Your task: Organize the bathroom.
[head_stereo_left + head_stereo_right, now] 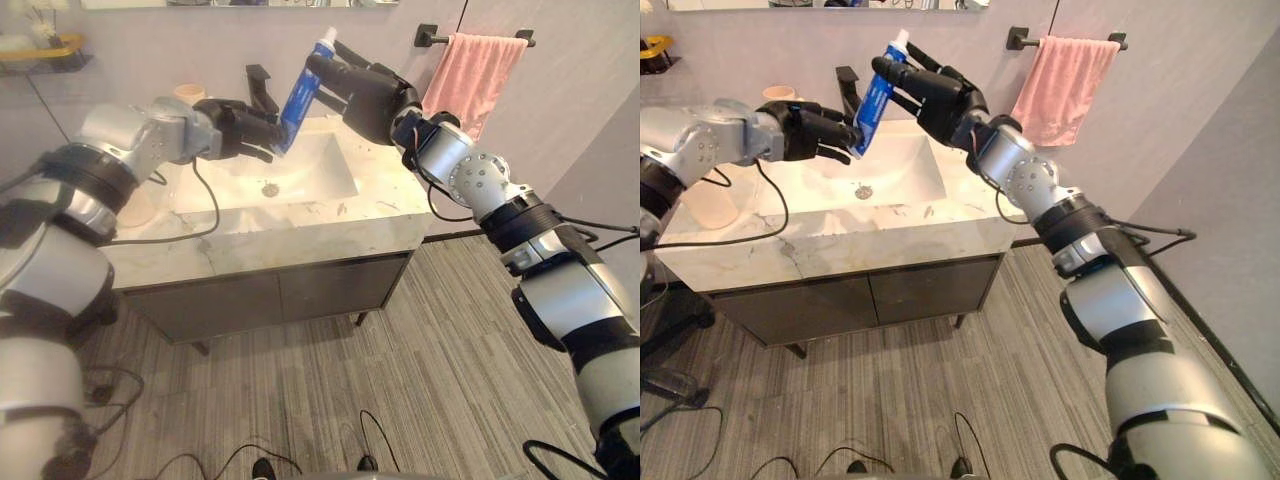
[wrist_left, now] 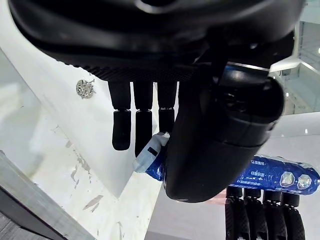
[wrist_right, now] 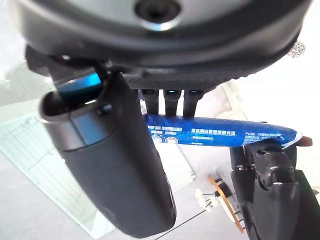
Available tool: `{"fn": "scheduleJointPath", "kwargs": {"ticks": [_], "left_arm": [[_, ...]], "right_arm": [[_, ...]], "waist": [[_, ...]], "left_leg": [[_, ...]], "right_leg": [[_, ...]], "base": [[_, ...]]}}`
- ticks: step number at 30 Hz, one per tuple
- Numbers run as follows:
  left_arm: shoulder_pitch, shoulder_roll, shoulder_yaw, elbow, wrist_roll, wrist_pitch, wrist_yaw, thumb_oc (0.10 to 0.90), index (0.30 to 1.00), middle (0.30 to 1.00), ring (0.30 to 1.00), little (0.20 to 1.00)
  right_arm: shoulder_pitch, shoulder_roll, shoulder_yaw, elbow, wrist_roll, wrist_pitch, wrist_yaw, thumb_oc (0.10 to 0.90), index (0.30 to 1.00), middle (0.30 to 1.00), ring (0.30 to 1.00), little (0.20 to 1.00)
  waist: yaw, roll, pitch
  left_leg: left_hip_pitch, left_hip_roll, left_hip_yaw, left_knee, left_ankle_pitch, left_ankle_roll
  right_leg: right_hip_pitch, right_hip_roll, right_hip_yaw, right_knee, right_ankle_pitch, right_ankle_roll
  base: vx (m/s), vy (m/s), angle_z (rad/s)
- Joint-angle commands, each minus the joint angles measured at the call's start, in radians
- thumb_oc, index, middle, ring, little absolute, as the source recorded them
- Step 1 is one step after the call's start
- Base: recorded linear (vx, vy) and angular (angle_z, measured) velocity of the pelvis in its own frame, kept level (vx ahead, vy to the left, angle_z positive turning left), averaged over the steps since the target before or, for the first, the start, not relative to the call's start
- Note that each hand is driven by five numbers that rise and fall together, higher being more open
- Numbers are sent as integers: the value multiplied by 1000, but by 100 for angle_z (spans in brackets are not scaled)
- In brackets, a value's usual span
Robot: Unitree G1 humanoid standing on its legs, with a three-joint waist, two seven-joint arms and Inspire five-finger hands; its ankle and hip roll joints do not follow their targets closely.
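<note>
A blue toothpaste tube (image 1: 298, 100) with a white cap hangs tilted over the white sink basin (image 1: 300, 175), cap end up. My left hand (image 1: 240, 128) is shut on its crimped lower end, thumb and fingers pinching it (image 2: 150, 157). My right hand (image 1: 365, 95) reaches in from the right. Its fingers (image 1: 902, 72) are straight and lie against the tube's upper part just below the cap. In the right wrist view the tube (image 3: 220, 135) runs across past the thumb.
A black faucet (image 1: 262, 88) stands behind the basin. A pale cup (image 1: 712, 205) sits on the marble counter (image 1: 300, 235) at the left, and another cup (image 1: 778, 94) by the wall. A pink towel (image 1: 470, 80) hangs on a bar at the right. A wall shelf (image 1: 40, 55) is at top left.
</note>
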Motion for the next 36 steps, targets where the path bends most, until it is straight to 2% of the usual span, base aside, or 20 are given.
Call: {"fn": "scheduleJointPath", "kwargs": {"ticks": [1,7,8,9,10,11,12,14,15,27,28,29,30,34,36], "left_arm": [[-161,-23,-24,56,-68,-80,-3,400,300,300,300,300],[-159,-18,-26,56,-70,-86,-2,400,300,300,300,300],[-161,-17,-27,55,-73,-87,1,400,300,300,300,300],[-162,-16,-27,55,-73,-88,2,400,300,300,300,300],[-163,-17,-28,56,-74,-91,4,400,300,300,300,300],[-164,-17,-28,55,-74,-91,4,400,300,300,300,300],[-166,-17,-28,55,-76,-91,6,400,300,300,300,300],[-165,-16,-27,57,-74,-92,3,400,300,300,300,300],[-165,-16,-27,57,-75,-92,3,400,300,300,300,300],[-163,-7,-31,52,-85,-107,1,400,300,300,300,300],[-165,-5,-34,52,-80,-107,5,584,575,575,575,575],[-165,-5,-34,52,-80,-106,5,584,575,575,575,575],[-166,-3,-34,53,-72,-105,11,800,900,900,900,900],[-178,7,-46,73,-5,-137,19,800,900,900,900,900],[-197,23,-58,98,72,-197,54,800,900,900,900,900]], "right_arm": [[-167,6,25,122,-12,-133,21,800,900,900,900,900],[-164,11,32,124,-15,-135,32,800,900,900,900,900],[-165,11,34,122,-15,-134,33,706,759,759,759,759],[-164,11,34,119,-15,-134,32,681,721,721,721,721],[-162,12,35,114,-19,-133,34,569,554,554,554,554],[-163,12,36,114,-19,-132,34,557,535,535,535,535],[-164,11,36,115,-20,-131,35,524,486,486,486,486],[-162,9,36,115,-26,-129,39,428,342,342,342,342],[-162,9,36,114,-27,-128,39,400,300,300,300,300],[-160,-6,41,113,-10,-129,31,400,300,300,300,300],[-158,-9,40,115,-8,-130,32,400,300,300,300,300],[-158,-9,40,115,-8,-130,32,400,300,300,300,300],[-159,-11,40,116,-7,-130,31,400,300,300,300,300],[-166,-23,46,128,5,-132,27,400,300,300,300,300],[-173,-36,53,135,12,-131,22,400,300,300,300,300]], "waist": [[34,52,-232],[36,52,-232],[35,53,-232],[35,53,-232],[35,53,-231],[35,53,-231],[35,53,-231],[35,53,-231],[35,53,-231],[34,52,-231],[34,52,-232],[34,52,-231],[34,53,-231],[34,51,-233],[34,51,-234]], "left_leg": [[18,-65,-136,-3,-73,34],[18,-65,-137,-3,-72,35],[18,-66,-138,-3,-72,34],[17,-66,-138,-3,-72,34],[17,-66,-139,-3,-72,34],[17,-66,-139,-3,-72,34],[17,-66,-139,-3,-73,35],[18,-66,-140,-3,-73,34],[18,-66,-140,-3,-73,34],[18,-66,-140,-3,-73,33],[18,-66,-140,-3,-73,33],[18,-66,-140,-3,-73,33],[18,-66,-140,-3,-73,33],[18,-65,-139,-3,-72,32],[19,-65,-138,-3,-72,32]], "right_leg": [[22,34,56,-8,-32,71],[22,34,56,-8,-33,70],[22,34,56,-8,-33,70],[22,34,57,-8,-33,70],[21,34,57,-8,-33,70],[21,34,57,-8,-33,70],[21,34,57,-8,-33,70],[22,34,57,-8,-33,70],[23,34,57,-8,-34,70],[22,36,59,-8,-34,71],[21,36,59,-8,-34,71],[21,36,59,-8,-34,71],[21,36,59,-8,-34,70],[21,35,57,-8,-32,72],[21,35,56,-8,-32,72]], "base": [[0,0,0],[0,0,0],[0,0,0],[0,0,0],[0,0,0],[0,0,0],[0,0,0],[0,0,0],[0,0,0],[0,0,0],[0,0,0],[0,0,0],[0,0,0],[0,0,0],[0,0,0]]}}
